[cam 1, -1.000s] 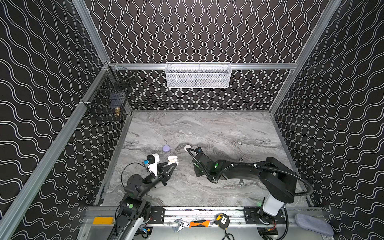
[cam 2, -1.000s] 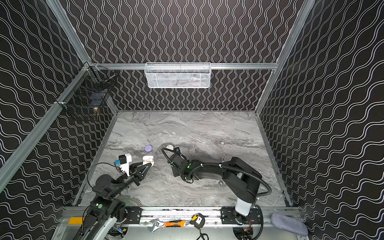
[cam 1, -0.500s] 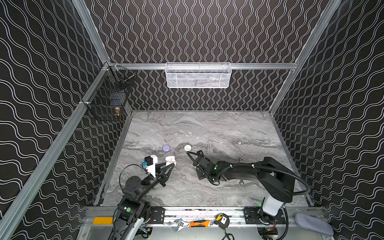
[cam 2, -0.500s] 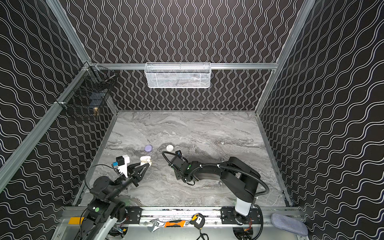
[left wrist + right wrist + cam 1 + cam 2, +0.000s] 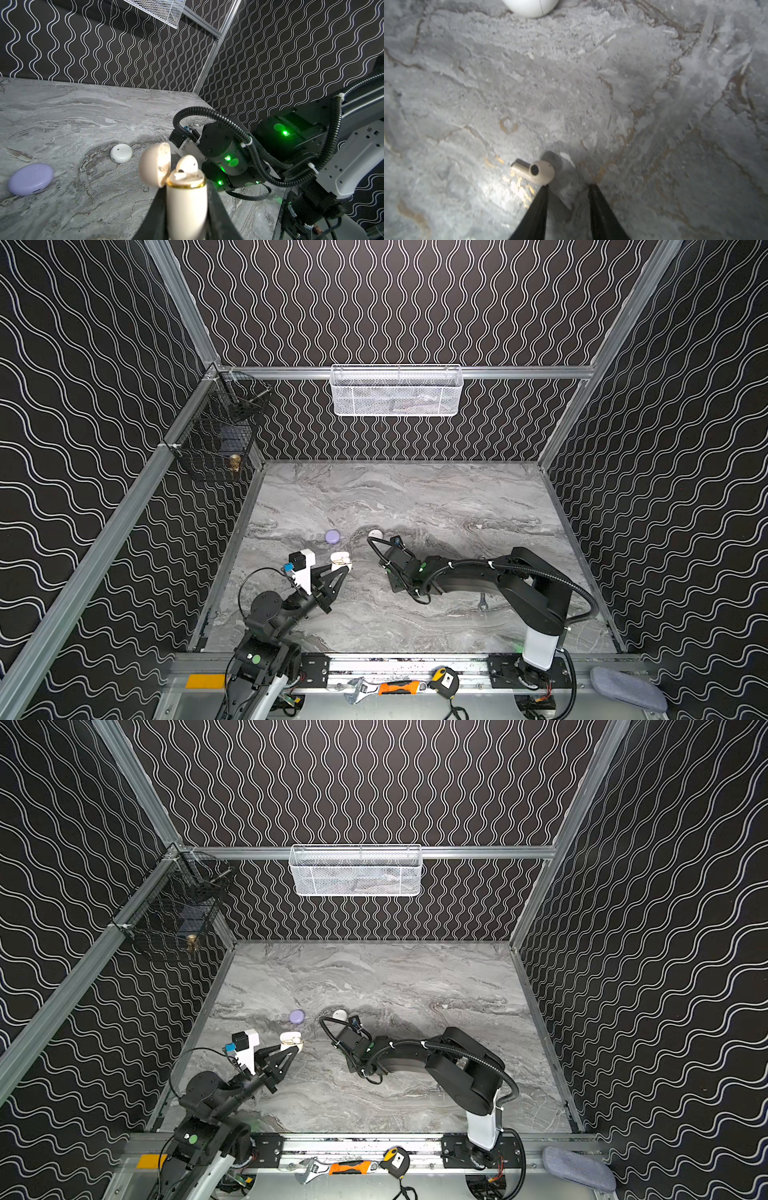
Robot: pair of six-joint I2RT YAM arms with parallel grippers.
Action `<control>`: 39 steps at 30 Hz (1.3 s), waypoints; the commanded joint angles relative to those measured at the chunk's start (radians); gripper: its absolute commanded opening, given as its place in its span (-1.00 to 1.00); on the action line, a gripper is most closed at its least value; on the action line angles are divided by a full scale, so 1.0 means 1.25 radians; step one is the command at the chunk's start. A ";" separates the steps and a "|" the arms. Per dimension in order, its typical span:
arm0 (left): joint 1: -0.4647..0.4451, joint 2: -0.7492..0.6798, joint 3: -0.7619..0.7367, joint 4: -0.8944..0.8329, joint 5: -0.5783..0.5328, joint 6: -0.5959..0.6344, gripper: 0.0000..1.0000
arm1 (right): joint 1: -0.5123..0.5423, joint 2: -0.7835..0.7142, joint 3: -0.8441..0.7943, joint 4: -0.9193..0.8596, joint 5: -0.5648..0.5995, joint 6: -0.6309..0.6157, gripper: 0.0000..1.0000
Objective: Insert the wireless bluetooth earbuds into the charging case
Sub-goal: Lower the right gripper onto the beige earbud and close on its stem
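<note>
My left gripper [image 5: 185, 190] is shut on a cream charging case [image 5: 187, 205] with a gold rim, held upright at the table's left in both top views [image 5: 340, 561] [image 5: 291, 1039]. Its lid [image 5: 154, 164] hangs open and one cream earbud [image 5: 187, 164] sits in the case. A second cream earbud [image 5: 537, 171] lies on the marble. It touches the tip of one finger of my right gripper [image 5: 569, 186] and lies outside the gap. The right gripper's jaws stand apart with only bare table between them.
A closed round white case [image 5: 375, 534] [image 5: 121, 153] and a closed lavender case [image 5: 332, 536] [image 5: 30, 179] lie just beyond both grippers. A steel wrench [image 5: 482, 602] lies under the right arm. A tiny white piece [image 5: 478, 526] lies farther back. Mesh baskets hang on the walls.
My right gripper has come down a little toward the table, and its jaws have narrowed. The left gripper has kept its hold on the cream case almost in place.
</note>
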 commanded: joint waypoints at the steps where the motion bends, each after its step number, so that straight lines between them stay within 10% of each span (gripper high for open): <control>1: 0.001 -0.012 0.005 0.001 -0.011 0.015 -1.00 | -0.009 0.035 0.029 -0.025 0.020 0.002 -0.29; 13: 0.000 -0.021 0.020 -0.027 -0.032 0.026 -1.00 | -0.031 0.095 0.154 -0.050 0.013 -0.033 -0.33; 23: 0.000 -0.022 0.026 -0.039 -0.029 0.032 -1.00 | -0.027 -0.084 0.077 0.036 -0.001 -0.005 -0.06; 39: 0.000 -0.022 0.028 -0.053 -0.035 0.027 -1.00 | -0.002 0.131 0.255 -0.147 0.038 0.039 0.00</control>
